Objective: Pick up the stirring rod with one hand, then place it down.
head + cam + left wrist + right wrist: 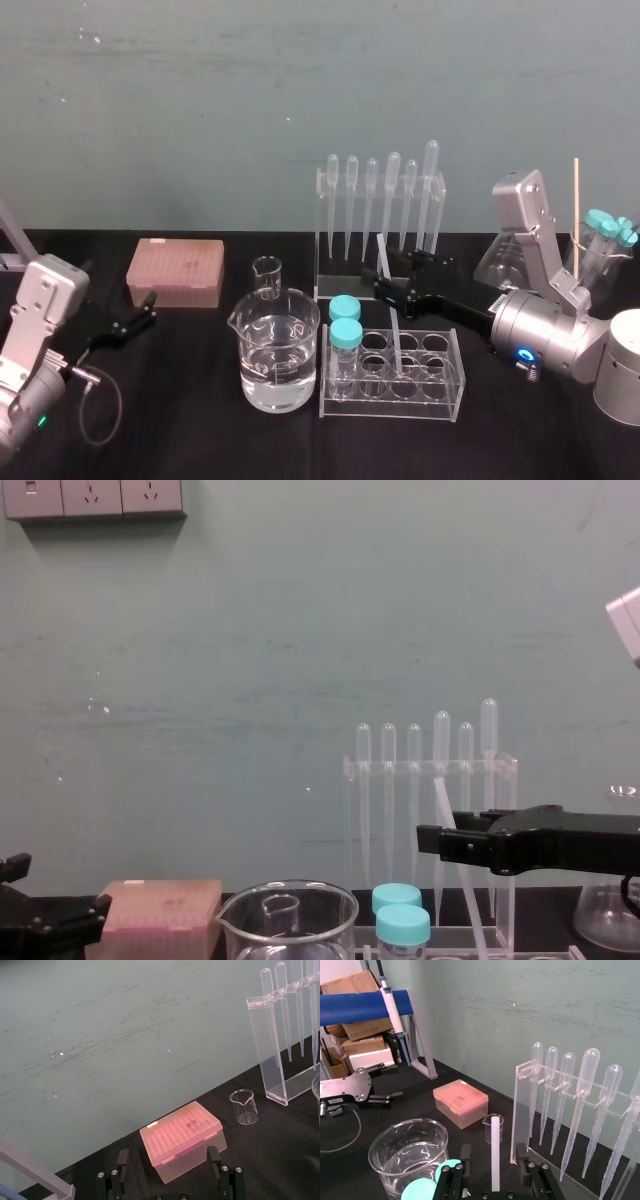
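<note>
Head looks down, chest level, sharing pipette rack (321, 240).

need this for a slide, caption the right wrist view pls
Right gripper, jaws open, straddles the stirring rod, with the pipette rack just beyond.

Right end effector (385, 283): in front of the pipette rack (380, 215), above the tube rack (440, 395).
Stirring rod (397, 340): tilted, crossing the right end effector's tips, lower end in the tube rack.
Left end effector (143, 312): low over the surface (180, 400), near the pink tip box (175, 270).
</note>
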